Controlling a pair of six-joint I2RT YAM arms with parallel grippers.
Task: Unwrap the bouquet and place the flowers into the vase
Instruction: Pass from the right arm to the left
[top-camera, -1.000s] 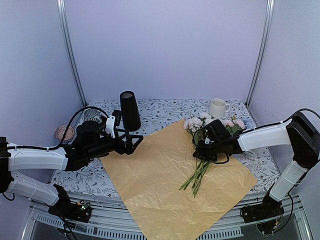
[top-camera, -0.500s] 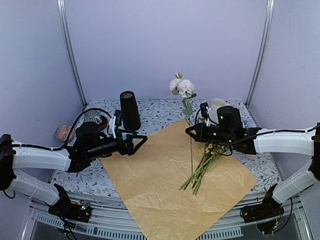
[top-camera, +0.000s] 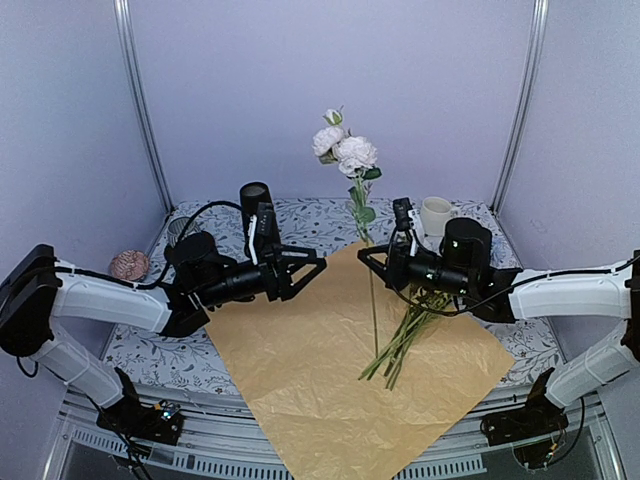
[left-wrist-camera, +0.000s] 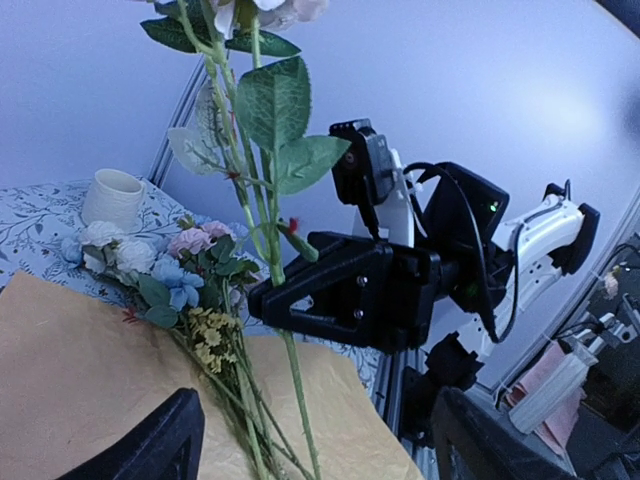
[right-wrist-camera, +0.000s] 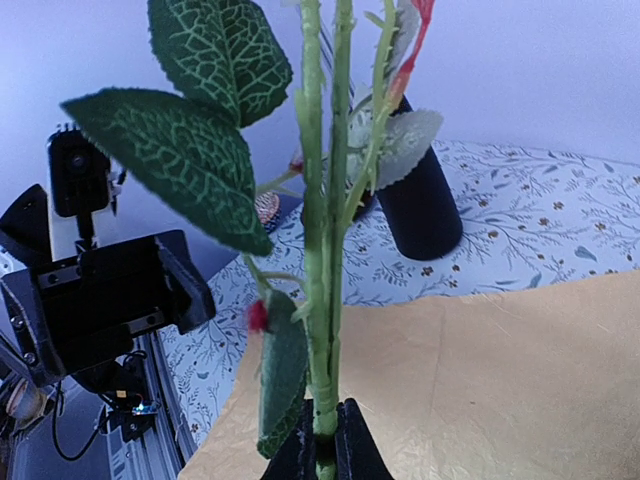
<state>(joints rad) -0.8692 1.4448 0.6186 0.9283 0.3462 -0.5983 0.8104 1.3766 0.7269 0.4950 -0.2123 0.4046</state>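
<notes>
1. Right now we are pinching one rose stem (top-camera: 374, 310) in our right gripper (top-camera: 365, 256); its fingers (right-wrist-camera: 365, 460) are pressing together on the green stalk.
2. That stem is standing nearly upright through the gripper. Its white blooms (top-camera: 345, 150) are sitting high above the fingers, and its lower end is hanging below them toward the wrapping paper (top-camera: 330, 400).
3. We are leaving the remaining flowers (top-camera: 408, 335) lying flat on the paper, beneath the right gripper's wrist.
4. We are holding our left gripper (top-camera: 312, 272) wide open with nothing between its fingers. It is facing the right gripper across a gap.
5. Our vase (top-camera: 255, 205) is standing upright just behind the left gripper, well apart from the held stem.
6. A white mug (top-camera: 435, 215) is sitting behind the right gripper.
</notes>
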